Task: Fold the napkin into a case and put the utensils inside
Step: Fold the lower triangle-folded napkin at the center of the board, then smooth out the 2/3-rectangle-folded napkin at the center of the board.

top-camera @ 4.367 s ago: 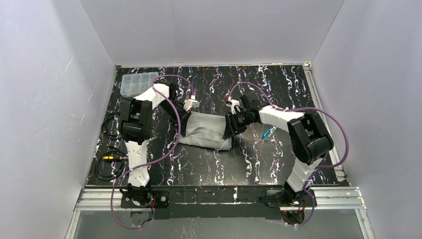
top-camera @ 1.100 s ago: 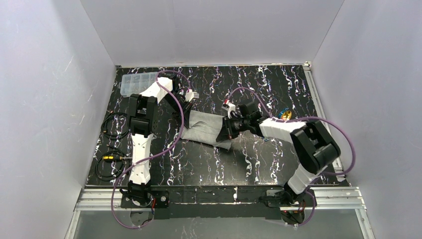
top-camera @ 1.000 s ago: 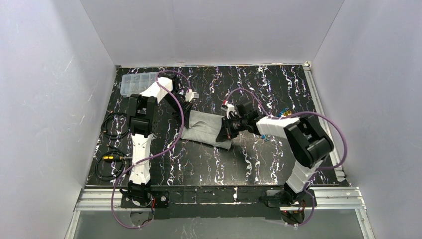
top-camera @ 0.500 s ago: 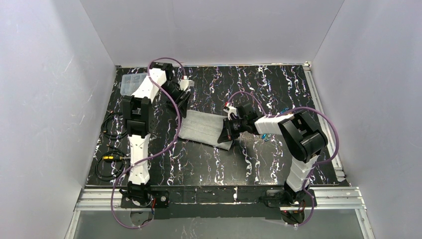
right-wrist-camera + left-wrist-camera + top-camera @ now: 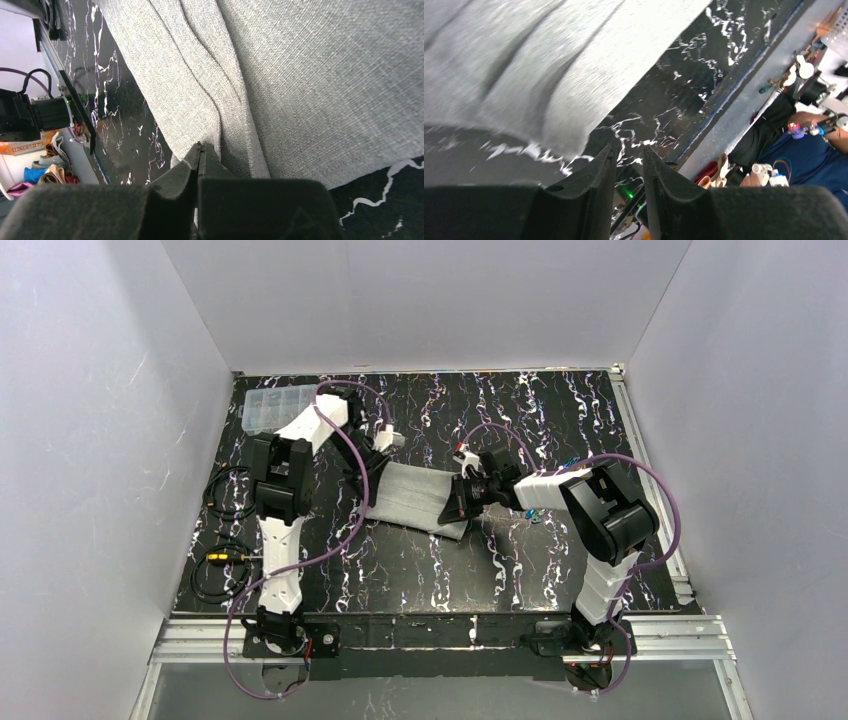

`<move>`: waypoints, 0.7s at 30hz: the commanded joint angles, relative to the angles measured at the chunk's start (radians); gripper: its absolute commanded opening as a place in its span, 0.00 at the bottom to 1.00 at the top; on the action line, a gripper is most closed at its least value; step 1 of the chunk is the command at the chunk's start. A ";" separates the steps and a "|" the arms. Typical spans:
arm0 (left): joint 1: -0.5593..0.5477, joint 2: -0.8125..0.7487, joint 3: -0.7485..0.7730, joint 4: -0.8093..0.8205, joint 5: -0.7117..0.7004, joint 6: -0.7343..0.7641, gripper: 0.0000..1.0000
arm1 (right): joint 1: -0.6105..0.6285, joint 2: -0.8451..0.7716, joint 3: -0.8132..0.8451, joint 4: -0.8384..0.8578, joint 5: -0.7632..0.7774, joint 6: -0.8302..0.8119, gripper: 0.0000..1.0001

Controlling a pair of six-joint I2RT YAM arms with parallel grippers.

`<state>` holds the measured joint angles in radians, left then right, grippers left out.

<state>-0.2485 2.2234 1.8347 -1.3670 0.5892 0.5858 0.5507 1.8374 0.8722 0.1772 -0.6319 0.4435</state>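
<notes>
Right pincer (image 5: 201, 146) tight on napkin (image 5: 310, 75) edge

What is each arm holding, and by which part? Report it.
Right jaws: shut on the napkin, pinching a folded edge at its right end. Left jaws: slightly apart and empty, beside the napkin's corner.

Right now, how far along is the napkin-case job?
Done: the napkin lies folded into a flat, layered rectangle. In hand: the right tool, shut, sits at the cloth's folded right edge; the left tool, slightly open and empty, is by its left end. Left: the utensils lie on the table to the napkin's right, outside the cloth.
</notes>
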 commanded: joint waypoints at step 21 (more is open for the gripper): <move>-0.073 0.033 -0.081 0.205 -0.116 -0.060 0.13 | -0.061 -0.130 0.018 0.032 -0.059 0.023 0.28</move>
<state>-0.3176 2.2551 1.7481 -1.1957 0.5133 0.5461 0.5175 1.8210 0.8673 0.1822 -0.6514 0.4721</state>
